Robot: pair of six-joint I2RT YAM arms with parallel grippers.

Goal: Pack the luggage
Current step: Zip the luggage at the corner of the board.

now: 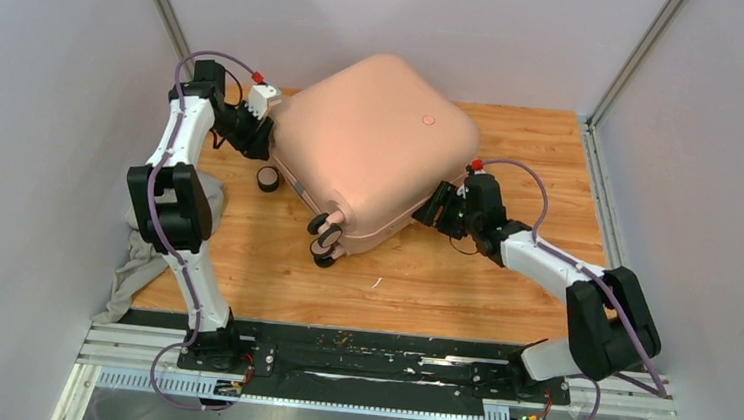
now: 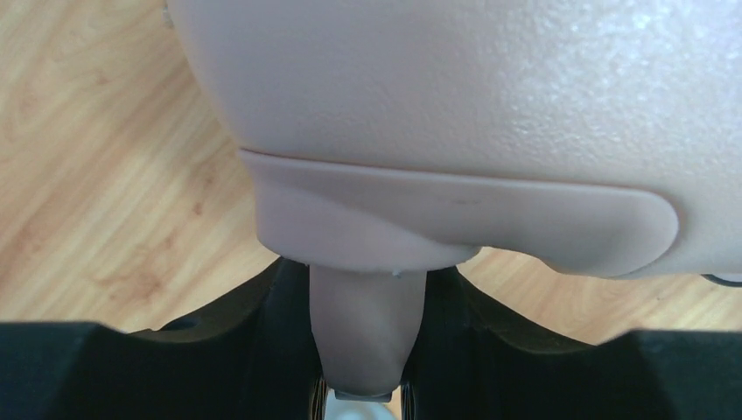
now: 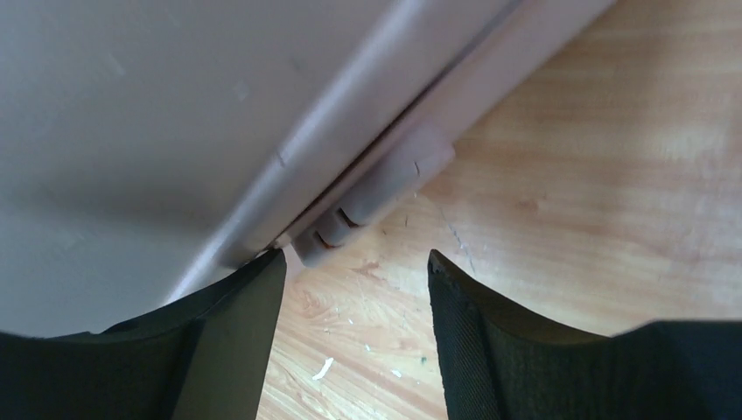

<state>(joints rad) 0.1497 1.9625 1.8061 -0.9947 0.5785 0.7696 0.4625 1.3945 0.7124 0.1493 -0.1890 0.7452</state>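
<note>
Right, the luggage (image 1: 378, 150) lies shut on the wooden table (image 1: 462, 287), turned cornerwise just toward 12 o'clock of centre, its wheels (image 1: 326, 238) pointing to 6. At the case's 9 o'clock corner the left gripper (image 1: 259, 133) is clamped on a pink tab (image 2: 367, 341) that sticks out from the shell, fingers tight against both sides of it. At the 4 o'clock edge the right gripper (image 1: 436, 205) is spread wide and holds nothing; the seam and a small pink fitting (image 3: 376, 197) sit just ahead of it, one fingertip at the shell's lip.

My read: the shell has to be worked at that seam, with the left arm as anchor. So hold the tab firmly without dragging it, because the case could roll. Bring the right fingers squarely onto the fitting, not the smooth shell. A grey cloth (image 1: 139, 257) hangs off the table's 8 o'clock edge.
</note>
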